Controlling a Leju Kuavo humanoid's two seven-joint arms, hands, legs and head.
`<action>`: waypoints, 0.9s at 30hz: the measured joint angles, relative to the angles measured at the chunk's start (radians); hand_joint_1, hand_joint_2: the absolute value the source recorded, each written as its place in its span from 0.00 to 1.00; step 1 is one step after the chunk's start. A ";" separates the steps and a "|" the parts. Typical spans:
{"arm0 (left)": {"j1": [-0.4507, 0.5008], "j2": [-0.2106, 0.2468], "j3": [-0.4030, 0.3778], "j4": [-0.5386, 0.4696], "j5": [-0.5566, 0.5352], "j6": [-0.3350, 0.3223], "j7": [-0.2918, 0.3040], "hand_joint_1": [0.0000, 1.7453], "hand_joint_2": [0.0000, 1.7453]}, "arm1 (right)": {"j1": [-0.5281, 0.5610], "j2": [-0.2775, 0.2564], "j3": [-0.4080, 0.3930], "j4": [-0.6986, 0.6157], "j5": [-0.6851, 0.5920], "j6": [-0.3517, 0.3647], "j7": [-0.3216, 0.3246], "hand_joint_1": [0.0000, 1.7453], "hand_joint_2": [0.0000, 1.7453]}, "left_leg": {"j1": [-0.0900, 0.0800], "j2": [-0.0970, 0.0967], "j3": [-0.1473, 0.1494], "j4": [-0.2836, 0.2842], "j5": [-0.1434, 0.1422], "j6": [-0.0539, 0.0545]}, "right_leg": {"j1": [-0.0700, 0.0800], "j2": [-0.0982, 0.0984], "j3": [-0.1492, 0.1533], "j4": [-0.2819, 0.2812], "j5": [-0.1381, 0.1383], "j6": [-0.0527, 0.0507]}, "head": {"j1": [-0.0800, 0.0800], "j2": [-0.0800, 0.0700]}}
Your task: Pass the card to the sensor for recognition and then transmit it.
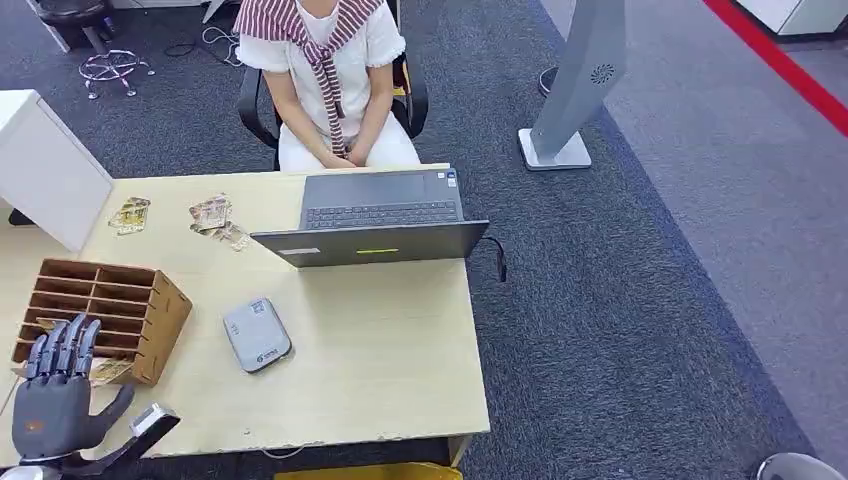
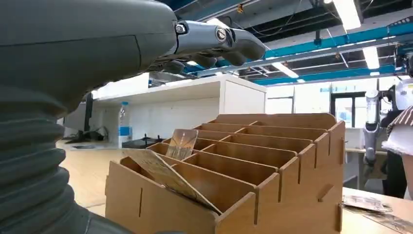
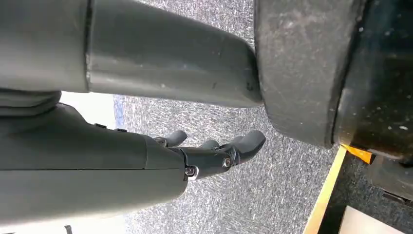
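The left hand (image 1: 55,395) hovers over the near end of the wooden slotted box (image 1: 150,300) on the counter (image 1: 400,350), fingers straight and spread, holding nothing. A card (image 2: 163,173) leans in the box's nearest slot, another (image 2: 182,143) stands one slot behind. The grey sensor (image 1: 257,334) lies flat beside the box, in front of the open laptop (image 1: 380,225). More cards (image 1: 212,215) lie loose near a seated person (image 1: 330,80). The right hand (image 3: 214,151) hangs over the carpet, fingers loosely extended and empty

Person (image 1: 325,75) cut at top edge (face unseen), card (image 2: 165,173) print unreadable
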 joint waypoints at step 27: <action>0.012 -0.005 0.058 0.002 0.006 0.000 -0.023 0.00 1.00 | -0.006 -0.002 0.020 0.000 0.012 -0.003 -0.007 0.00 0.00 | 0.000 0.000 0.000 0.000 0.000 0.000 | 0.000 0.000 0.000 0.000 0.000 0.000 | 0.000 0.000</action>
